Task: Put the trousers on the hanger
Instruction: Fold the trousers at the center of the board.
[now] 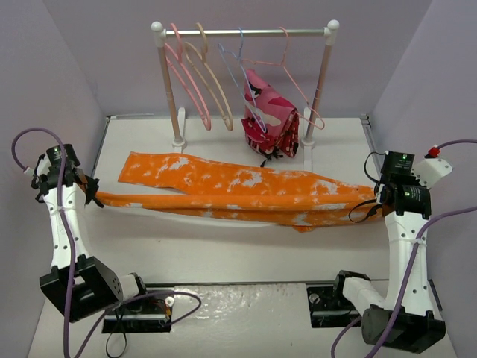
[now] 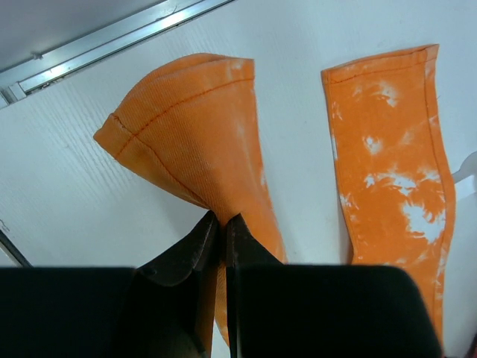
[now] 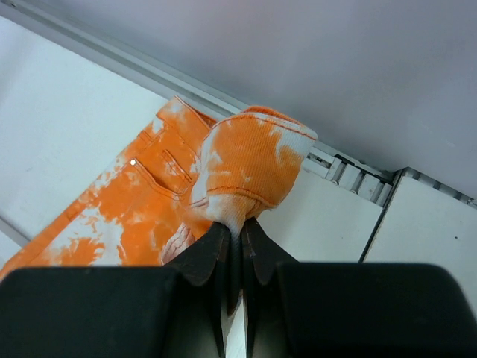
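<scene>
Left gripper (image 2: 222, 225) pinches a leg hem (image 2: 173, 138), right gripper (image 3: 237, 230) the waistband (image 3: 253, 168), of the trousers (image 1: 238, 186) stretched before the rack (image 1: 253, 32) bearing the hanger (image 1: 200, 113); both should lay the held side down over the other leg, then let go.

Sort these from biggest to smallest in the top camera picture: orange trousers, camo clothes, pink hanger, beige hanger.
1. orange trousers, by far the largest.
2. camo garment.
3. pink hanger and beige hanger: they look about alike, so no ranking.
</scene>
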